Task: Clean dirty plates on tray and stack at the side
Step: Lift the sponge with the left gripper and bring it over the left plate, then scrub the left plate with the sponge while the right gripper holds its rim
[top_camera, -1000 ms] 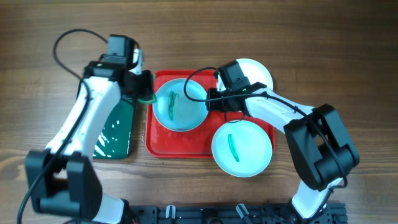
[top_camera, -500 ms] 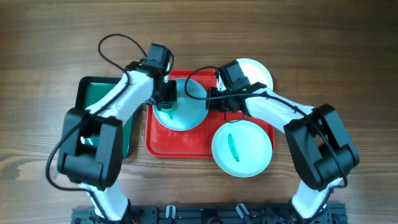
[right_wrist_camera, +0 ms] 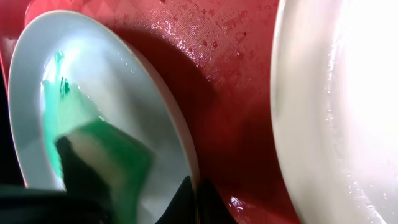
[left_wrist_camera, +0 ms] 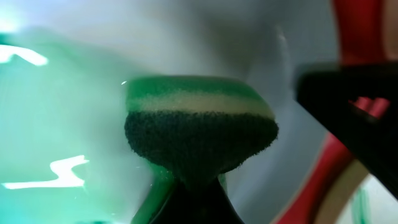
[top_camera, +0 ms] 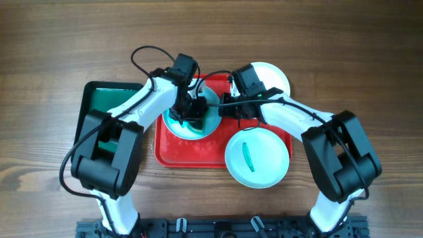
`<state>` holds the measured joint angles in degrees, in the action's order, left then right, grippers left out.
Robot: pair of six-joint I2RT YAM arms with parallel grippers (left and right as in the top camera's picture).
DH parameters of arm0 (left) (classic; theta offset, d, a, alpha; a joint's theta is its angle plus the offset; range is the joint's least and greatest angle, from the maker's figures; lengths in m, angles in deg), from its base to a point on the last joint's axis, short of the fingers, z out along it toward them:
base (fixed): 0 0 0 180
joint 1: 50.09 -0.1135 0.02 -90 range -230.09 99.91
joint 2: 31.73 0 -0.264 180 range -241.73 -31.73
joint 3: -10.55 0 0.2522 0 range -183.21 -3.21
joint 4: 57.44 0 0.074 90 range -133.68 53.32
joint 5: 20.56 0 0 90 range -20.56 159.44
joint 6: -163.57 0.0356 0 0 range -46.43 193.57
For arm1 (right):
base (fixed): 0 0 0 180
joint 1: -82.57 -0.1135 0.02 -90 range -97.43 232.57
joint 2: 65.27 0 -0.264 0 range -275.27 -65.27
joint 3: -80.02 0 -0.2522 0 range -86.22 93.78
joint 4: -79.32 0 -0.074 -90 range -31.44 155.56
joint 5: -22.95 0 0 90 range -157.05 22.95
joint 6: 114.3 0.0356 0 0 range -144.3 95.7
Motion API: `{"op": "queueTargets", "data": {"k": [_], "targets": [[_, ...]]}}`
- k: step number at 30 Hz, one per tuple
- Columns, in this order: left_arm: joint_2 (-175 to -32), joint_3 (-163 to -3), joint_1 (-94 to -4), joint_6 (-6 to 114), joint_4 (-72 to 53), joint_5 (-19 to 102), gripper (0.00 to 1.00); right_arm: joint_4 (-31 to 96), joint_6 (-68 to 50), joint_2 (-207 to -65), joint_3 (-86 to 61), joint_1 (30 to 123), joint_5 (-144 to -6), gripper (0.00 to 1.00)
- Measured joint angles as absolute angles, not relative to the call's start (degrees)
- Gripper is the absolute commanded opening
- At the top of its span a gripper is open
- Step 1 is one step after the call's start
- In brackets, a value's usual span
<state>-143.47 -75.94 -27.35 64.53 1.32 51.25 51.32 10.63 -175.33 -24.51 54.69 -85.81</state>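
Firmly, the left gripper (top_camera: 188, 114) clamps a green-and-yellow sponge (left_wrist_camera: 200, 127) with a dark scouring face, pressing it into the round white teal-smeared plate (right_wrist_camera: 134, 74) that sits at the left of the large rectangular red plastic tray (top_camera: 198, 157). The right gripper (right_wrist_camera: 194, 198), jaws nearly together, pinches that plate's right rim. A second white plate (top_camera: 258, 158) overlaps the tray's lower right corner in the overhead view; a third white plate (top_camera: 272, 74) lies at its upper right corner.
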Motion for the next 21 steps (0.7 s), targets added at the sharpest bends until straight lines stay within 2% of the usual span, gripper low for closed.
{"op": "queueTargets", "data": {"k": [4, 10, 13, 17, 21], "targets": [[-143.56, -75.81, -27.74, 61.88, -1.26, 53.91, 0.04, 51.52, 10.68, -175.33, -24.51, 54.67, -85.81, 0.04], [-143.56, -75.87, -30.17, 54.89, -8.85, 71.40, 0.04, 51.93, 11.49, -175.55, -24.51, 54.60, -85.88, 0.04], [-143.56, -75.92, -30.67, 53.45, -7.71, 78.26, 0.04, 52.41, 11.53, -175.64, -24.51, 54.29, -85.90, 0.04], [-143.54, -76.46, -30.60, 53.75, -0.63, 78.28, 0.04, 52.39, 11.64, -175.66, -24.51, 53.88, -86.31, 0.04], [-143.49, -77.05, -30.60, 57.56, 8.48, 72.36, 0.04, 52.35, 11.42, -175.66, -24.51, 53.88, -86.34, 0.04]]}}
